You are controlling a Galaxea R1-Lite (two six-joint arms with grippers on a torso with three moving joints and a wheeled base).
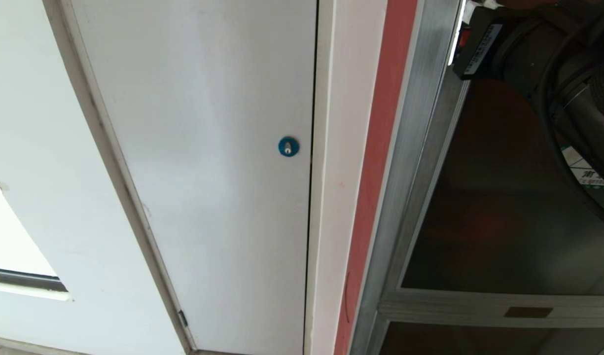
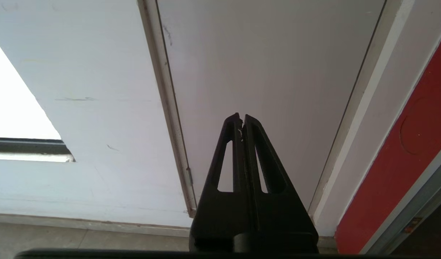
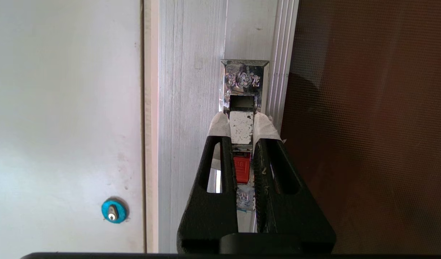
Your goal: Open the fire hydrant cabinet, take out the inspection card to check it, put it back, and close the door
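The fire hydrant cabinet's silver frame point(image 3: 191, 108) runs beside the door's dark tinted glass point(image 3: 368, 126), and the door stands closed. On the frame sits a silver latch plate point(image 3: 244, 77) with a worn silver pull tab point(image 3: 241, 131) and a red latch piece point(image 3: 241, 169). My right gripper point(image 3: 241, 124) is shut on the silver tab, its white-taped fingertips point(image 3: 220, 124) pressing both sides. In the head view the right arm point(image 1: 553, 64) reaches in over the glass point(image 1: 504, 222) at top right. My left gripper point(image 2: 241, 117) is shut and empty, facing the white wall. The inspection card is partly hidden behind the arm.
A plain white door point(image 1: 208, 148) with a round blue lock point(image 1: 288, 146) stands left of the cabinet, past a red strip point(image 1: 375, 162). A green-bordered sticker point(image 1: 590, 172) shows on the glass behind the arm. Floor and skirting point(image 2: 80, 223) lie below the left gripper.
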